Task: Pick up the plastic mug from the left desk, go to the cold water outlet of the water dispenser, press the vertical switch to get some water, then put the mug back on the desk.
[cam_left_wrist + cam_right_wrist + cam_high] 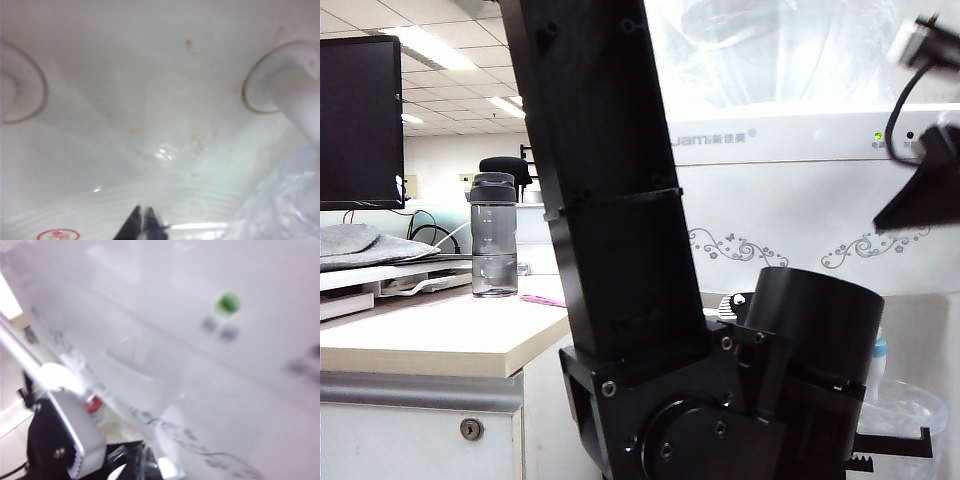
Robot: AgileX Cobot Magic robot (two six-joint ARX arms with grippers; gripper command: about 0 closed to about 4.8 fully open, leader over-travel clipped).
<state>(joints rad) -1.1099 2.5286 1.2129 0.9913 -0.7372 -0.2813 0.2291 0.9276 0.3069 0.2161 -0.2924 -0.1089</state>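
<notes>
Black and bulky, the left arm [620, 200] fills the foreground, reaching into the recess of the water dispenser [790, 190] so that the plastic mug [910, 412] sits under the cold water outlet [879, 350], whose blue collar is just showing. The left gripper [142, 225] has its jaws pinched together, apparently on the mug's thin handle, though the contact itself is hidden. The right gripper [923, 198] hangs high by the front panel near the green light [878, 136] — likely poised to press the vertical switch, which is out of sight. It is shut, holding nothing. Counted: one mug, two tap mounts [22, 82] in the left wrist view, one bottle [493, 235] on the left desk [430, 340] — and one lit lamp.
</notes>
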